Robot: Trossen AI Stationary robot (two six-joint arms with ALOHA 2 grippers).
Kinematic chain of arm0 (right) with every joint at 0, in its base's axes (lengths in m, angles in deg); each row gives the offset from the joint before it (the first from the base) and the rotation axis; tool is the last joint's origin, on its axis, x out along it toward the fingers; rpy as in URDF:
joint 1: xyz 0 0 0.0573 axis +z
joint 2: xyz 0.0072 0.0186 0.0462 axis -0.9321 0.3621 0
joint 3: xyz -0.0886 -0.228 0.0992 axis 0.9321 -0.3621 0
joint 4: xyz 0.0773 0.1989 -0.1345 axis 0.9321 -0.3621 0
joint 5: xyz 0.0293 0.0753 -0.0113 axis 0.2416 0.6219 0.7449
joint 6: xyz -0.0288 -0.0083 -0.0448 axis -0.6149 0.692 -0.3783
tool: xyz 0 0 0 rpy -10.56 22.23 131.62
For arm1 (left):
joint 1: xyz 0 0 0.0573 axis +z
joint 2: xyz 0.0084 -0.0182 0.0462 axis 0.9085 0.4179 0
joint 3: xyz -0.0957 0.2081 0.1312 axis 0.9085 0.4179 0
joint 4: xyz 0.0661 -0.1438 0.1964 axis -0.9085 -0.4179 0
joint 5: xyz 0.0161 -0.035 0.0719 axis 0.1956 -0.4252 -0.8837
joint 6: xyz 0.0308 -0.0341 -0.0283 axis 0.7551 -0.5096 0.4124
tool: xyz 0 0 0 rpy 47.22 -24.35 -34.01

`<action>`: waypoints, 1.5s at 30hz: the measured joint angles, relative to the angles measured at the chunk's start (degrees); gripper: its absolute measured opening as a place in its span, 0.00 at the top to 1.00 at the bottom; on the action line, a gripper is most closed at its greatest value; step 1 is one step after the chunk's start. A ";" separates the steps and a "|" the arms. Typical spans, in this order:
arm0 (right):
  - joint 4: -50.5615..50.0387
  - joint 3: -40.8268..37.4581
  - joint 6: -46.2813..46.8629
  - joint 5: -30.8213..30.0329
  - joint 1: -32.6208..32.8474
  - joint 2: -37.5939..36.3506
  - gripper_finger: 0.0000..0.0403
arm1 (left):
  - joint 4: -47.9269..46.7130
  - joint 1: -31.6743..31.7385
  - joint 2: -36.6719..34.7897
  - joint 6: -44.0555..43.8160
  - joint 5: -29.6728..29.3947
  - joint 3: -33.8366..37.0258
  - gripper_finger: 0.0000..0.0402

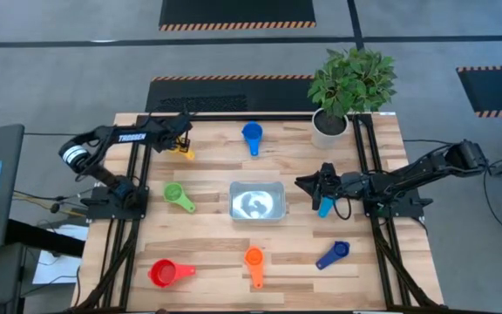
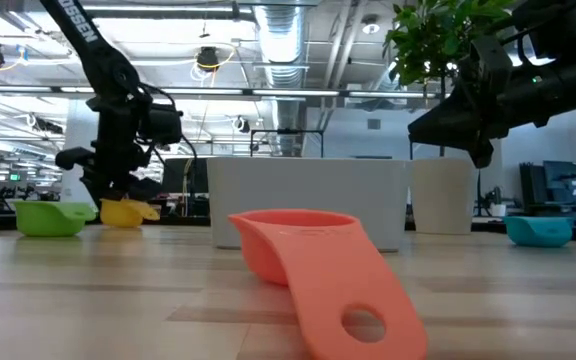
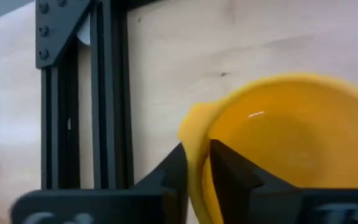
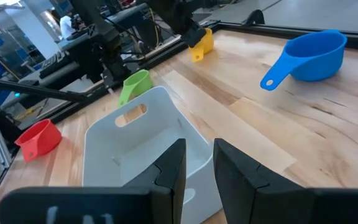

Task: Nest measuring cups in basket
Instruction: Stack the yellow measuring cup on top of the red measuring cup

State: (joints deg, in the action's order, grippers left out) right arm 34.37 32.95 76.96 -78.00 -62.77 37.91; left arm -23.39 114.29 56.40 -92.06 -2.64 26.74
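The yellow measuring cup (image 1: 185, 153) is at the table's far left, and my left gripper (image 3: 196, 149) is shut on it. The silvery basket (image 1: 256, 201) stands at the table's middle with nothing in it. The other cups rest apart on the wood: blue (image 1: 252, 135), green (image 1: 177, 195), red (image 1: 168, 273), orange (image 1: 254, 261), dark blue (image 1: 333, 255). My right gripper (image 1: 305, 184) hovers open just right of the basket, with nothing between its fingers (image 4: 173, 165). The light blue cup (image 2: 540, 230) sits on the table below that arm. My left gripper pinches the yellow cup's rim wall (image 3: 199, 163), one finger (image 3: 229, 171) inside the bowl and the other outside. The fingers slant down from above, coming from the table's left side. In the low view the cup's base (image 2: 123, 220) looks level with the table; whether it is lifted I cannot tell.
A white pot with a green plant (image 1: 347, 87) stands at the far right corner. Black rails (image 1: 138, 174) run along the table's left and right sides by the arm bases. In the low view the orange cup (image 2: 313, 260) fills the foreground.
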 joint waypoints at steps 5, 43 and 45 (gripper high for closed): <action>0.02 0.00 -0.01 -0.04 -0.02 0.00 0.73 | -0.34 0.02 -3.98 0.84 0.58 -0.02 0.99; -3.85 0.00 -0.44 4.26 5.75 -0.02 0.73 | -25.78 -77.89 -17.48 -76.38 7.01 -7.54 1.00; -3.80 0.00 -0.42 4.12 6.78 -0.02 0.73 | -29.38 -80.18 -13.12 -78.57 7.17 -12.40 1.00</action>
State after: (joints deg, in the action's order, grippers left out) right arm 30.57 32.95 76.54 -73.88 -55.99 37.88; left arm -52.77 34.11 43.28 -170.63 4.53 14.35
